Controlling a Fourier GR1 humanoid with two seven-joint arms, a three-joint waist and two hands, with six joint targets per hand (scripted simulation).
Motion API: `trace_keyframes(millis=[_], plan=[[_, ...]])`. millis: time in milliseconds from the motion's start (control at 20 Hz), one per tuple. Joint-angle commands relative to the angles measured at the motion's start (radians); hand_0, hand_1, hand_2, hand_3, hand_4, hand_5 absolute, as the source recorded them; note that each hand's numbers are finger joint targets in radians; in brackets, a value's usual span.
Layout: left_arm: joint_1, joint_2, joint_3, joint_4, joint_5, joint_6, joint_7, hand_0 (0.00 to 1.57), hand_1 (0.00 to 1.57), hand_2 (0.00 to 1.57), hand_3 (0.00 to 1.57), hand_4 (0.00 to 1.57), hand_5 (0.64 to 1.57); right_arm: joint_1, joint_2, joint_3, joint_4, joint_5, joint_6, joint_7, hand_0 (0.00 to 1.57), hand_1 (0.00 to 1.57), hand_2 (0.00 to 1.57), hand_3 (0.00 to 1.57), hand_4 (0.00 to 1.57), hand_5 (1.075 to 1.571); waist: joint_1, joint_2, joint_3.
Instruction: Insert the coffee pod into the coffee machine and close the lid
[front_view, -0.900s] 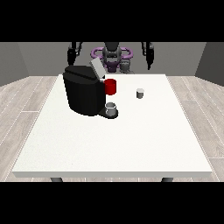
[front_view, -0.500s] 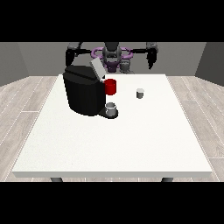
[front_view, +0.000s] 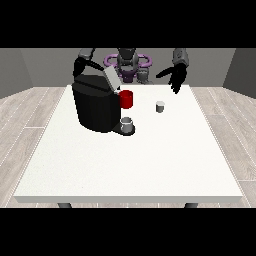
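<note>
One small grey coffee pod (front_view: 160, 106) upright on the white table (front_view: 130, 165), untouched, right of the machine and well apart from it. Above and beyond it, toward the table's far edge, the hand at the view's right (front_view: 176, 77): raised off the surface, fingers pointing down and relaxed, thumb held apart, nothing in its grasp. Forearm sloping up to the shoulder behind.

One black coffee machine (front_view: 96, 104) on the table's left half, its grey lid (front_view: 112, 80) tilted up and open. A red part (front_view: 126, 99) at the machine's front right; below it one small grey cup (front_view: 127, 124) on the machine's dark base.

The hand at the view's left (front_view: 80, 66) dark, behind the machine's top left corner and partly hidden by it; cannot tell how its fingers lie.

Nothing between the pod and the near hand.
</note>
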Motion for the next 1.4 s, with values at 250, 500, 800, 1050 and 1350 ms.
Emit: trace_keyframes(millis=[250, 500, 800, 1050, 1350], plan=[[-0.183, 0.066, 0.017, 0.242, -0.107, -0.036, -0.012, 0.00, 0.00, 0.00, 0.00, 0.00, 1.571, -0.064, 0.042, 0.017, 0.025, -0.004, -0.012, -0.017, 0.00, 0.00, 0.00, 0.00, 0.00, 1.571, -0.057, 0.101, 0.0001], [-0.196, 0.008, -0.059, 0.314, -0.219, 0.022, -0.035, 0.00, 0.00, 0.00, 0.00, 0.00, 1.571, -0.080, 0.054, 0.089, 0.093, 0.056, -0.132, 0.028, 0.00, 0.00, 0.00, 0.00, 0.00, 1.571, -0.002, 0.114, 0.0000], [-0.311, 0.002, -0.014, 0.458, -0.294, 0.131, -0.112, 0.76, 0.76, 0.88, 0.62, 0.00, 1.571, -0.146, 0.055, 0.050, 0.111, 0.017, -0.079, 0.044, 0.00, 0.00, 0.00, 0.00, 0.00, 1.571, -0.027, 0.140, -0.0003], [-0.296, -0.030, -0.095, 0.461, -0.412, 0.204, -0.138, 1.07, 1.07, 1.11, 0.91, 0.45, 1.571, -0.155, 0.051, 0.008, 0.175, -0.008, -0.035, 0.038, 0.00, 0.00, 0.00, 0.00, 0.00, 1.571, -0.006, 0.102, -0.0001], [-0.317, -0.088, -0.181, 0.535, -0.543, 0.216, -0.042, 0.76, 0.76, 0.95, 0.81, 0.34, 1.571, -0.161, 0.048, 0.034, 0.225, 0.031, -0.032, 0.058, 0.00, 0.00, 0.00, 0.00, 0.00, 1.571, -0.033, 0.076, 0.0000]])
